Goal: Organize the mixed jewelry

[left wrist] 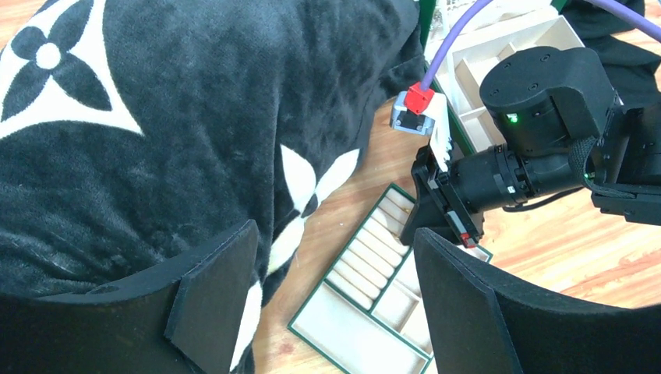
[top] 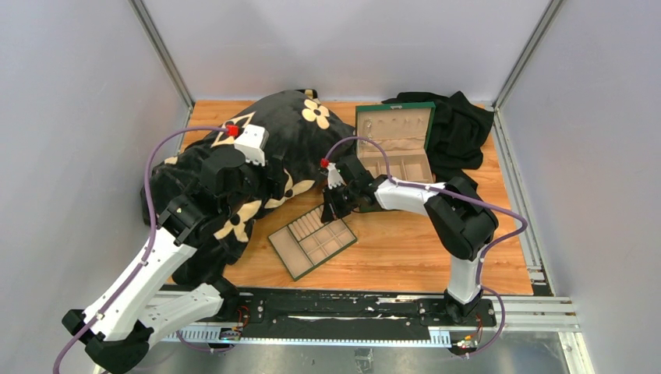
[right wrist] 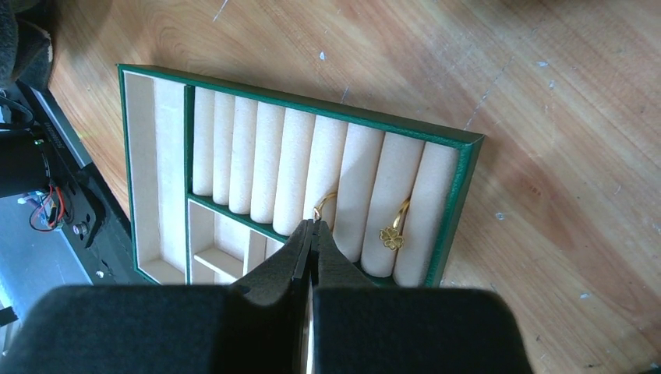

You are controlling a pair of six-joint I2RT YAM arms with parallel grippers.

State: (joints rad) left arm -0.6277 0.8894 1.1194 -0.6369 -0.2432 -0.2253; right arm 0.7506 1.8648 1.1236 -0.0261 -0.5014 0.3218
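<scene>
Honestly, the right gripper (right wrist: 312, 226) is pinched shut at the thin gold ring (right wrist: 325, 204) near the tray's (right wrist: 465, 195) end, maybe holding it; a tug could flick it out.

We count two gold rings: one thin ring (right wrist: 326, 204) right at the tips of the right gripper (right wrist: 311, 227) and one flower ring (right wrist: 392, 235) just beside them. One tray (right wrist: 460, 195) lies under that gripper, and one box (top: 405, 144) stands just beyond it. One blanket (top: 273, 125) lies below the left gripper (left wrist: 335, 231). One black cloth (top: 460, 128) lies well apart from both grippers. There are two arms and two grippers.
</scene>
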